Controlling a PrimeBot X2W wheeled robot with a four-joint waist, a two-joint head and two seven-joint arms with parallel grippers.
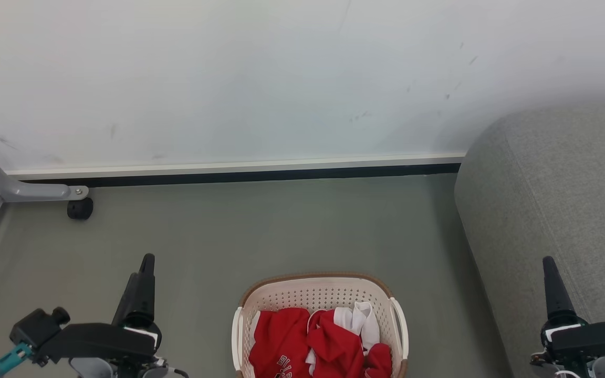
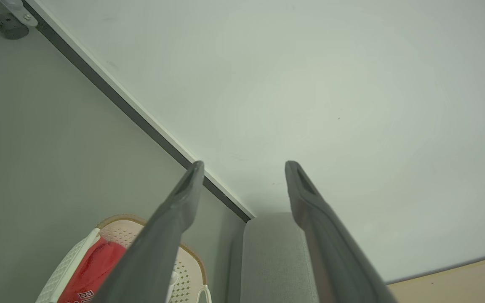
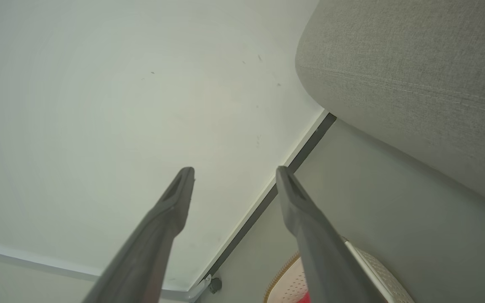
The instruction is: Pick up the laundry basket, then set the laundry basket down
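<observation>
Laundry basket (image 1: pixel 319 294) sits on the grey floor (image 1: pixel 260 231), near centre, with red clothes (image 1: pixel 302 341) and a white garment (image 1: pixel 357 317) inside. Left claw (image 2: pixel 244 166) is off to the basket's left, fingers spread wide, holding nothing. Right claw (image 3: pixel 234 170) is off to the basket's right over the grey sofa (image 1: pixel 560 189), fingers also spread, empty. Neither claw touches the basket. White wall (image 1: pixel 281 79) is far behind, with a black caster (image 1: pixel 80 208) at far left.

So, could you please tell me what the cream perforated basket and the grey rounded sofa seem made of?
The cream perforated laundry basket: probably matte moulded plastic, judging by its regular holes. The grey rounded sofa: textured woven fabric, with visible seam.
</observation>
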